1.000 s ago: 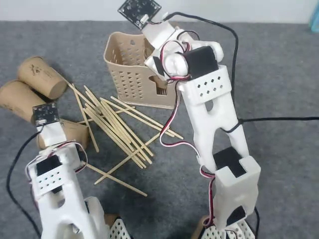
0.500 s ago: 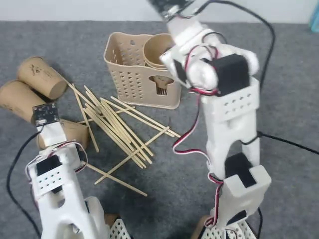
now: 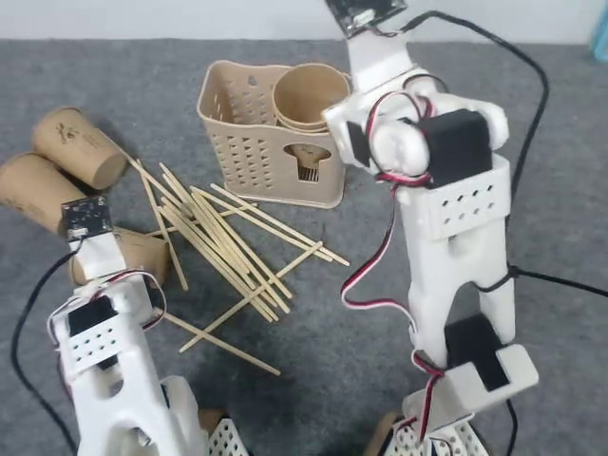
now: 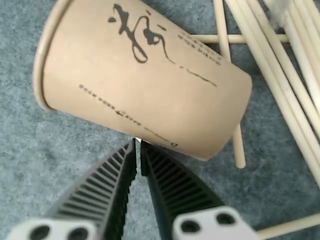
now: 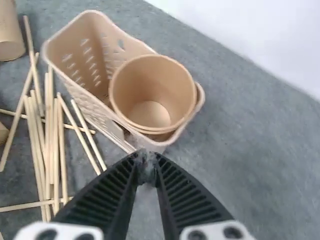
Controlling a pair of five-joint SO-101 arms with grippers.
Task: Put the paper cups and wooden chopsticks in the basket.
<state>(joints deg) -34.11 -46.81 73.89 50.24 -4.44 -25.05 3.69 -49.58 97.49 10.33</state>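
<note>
A beige slotted basket (image 3: pixel 249 133) (image 5: pixel 80 60) stands at the back of the grey mat with two nested paper cups (image 3: pixel 309 93) (image 5: pixel 152 95) upright inside it. My right gripper (image 5: pixel 145 161) hangs shut and empty above the mat beside the basket's near end. Another paper cup (image 4: pixel 145 85) (image 3: pixel 133 256) lies on its side at front left. My left gripper (image 4: pixel 137 146) is shut, its tips right at that cup's side. Two more cups (image 3: pixel 81 147) (image 3: pixel 30 190) lie at the far left. Several wooden chopsticks (image 3: pixel 228 247) (image 5: pixel 47 135) are scattered between the cups and the basket.
The right arm's white links (image 3: pixel 446 218) stand tall right of the basket, with cables trailing off to the right. The left arm's base (image 3: pixel 104 380) sits at front left. Open grey mat (image 3: pixel 323 323) lies between the two arms.
The right arm has lifted and drawn back to the right from over the basket, uncovering the cups standing inside it. The left arm has stayed put.
</note>
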